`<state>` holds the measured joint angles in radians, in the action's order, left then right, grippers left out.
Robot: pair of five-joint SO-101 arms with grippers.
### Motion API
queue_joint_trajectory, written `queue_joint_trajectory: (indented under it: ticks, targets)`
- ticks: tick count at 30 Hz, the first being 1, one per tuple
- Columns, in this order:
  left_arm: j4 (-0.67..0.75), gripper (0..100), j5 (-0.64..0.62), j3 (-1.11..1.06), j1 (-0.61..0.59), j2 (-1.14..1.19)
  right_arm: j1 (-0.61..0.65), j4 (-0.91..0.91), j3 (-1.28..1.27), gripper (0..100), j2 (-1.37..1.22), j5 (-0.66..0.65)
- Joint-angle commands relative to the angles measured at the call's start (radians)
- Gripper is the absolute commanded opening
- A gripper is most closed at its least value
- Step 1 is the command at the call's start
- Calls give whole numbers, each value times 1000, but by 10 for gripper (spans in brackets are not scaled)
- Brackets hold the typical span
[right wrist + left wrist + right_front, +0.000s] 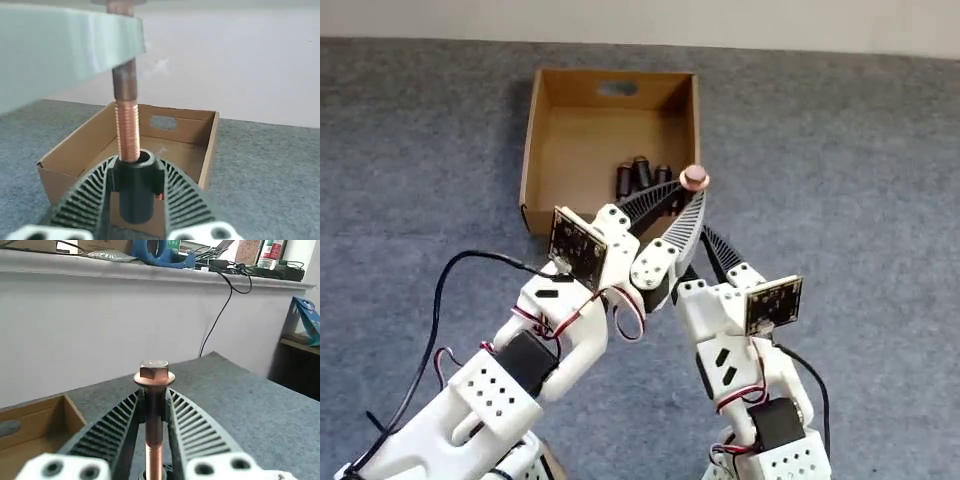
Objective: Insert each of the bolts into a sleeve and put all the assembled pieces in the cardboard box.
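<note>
Close by the cardboard box: bolt stands upright, threaded tip just outside the sleeve.
Left gripper: pinching the bolt's shank below the head.
Right gripper: clamped round the sleeve.
Handling: both look rigid; smooth metal likely slips, so grip the shank firmly and keep axes aligned.
Box contents: assembled pieces lie inside.

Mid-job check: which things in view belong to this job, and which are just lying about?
Job: bolt in left pincer; sleeve in right pincer; cardboard box; assembled pieces inside it.
Lying about: black cable, blue bag, shelf clutter.
</note>
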<state>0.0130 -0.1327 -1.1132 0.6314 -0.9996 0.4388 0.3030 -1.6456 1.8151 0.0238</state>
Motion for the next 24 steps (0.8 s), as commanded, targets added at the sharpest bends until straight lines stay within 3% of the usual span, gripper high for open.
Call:
queue_joint_trajectory:
  ticks: [1, 12, 24]
  targets:
    - [-3, 8, -6, 54, 8, 42, 2, -22, 10, 7, 16, -12]
    - [-12, 8, -9, 76, 7, 90, 1, -27, -25, 7, 18, -17]
    - [-275, 8, -9, 77, -19, 1, -45, -27, -22, 7, 18, -17]
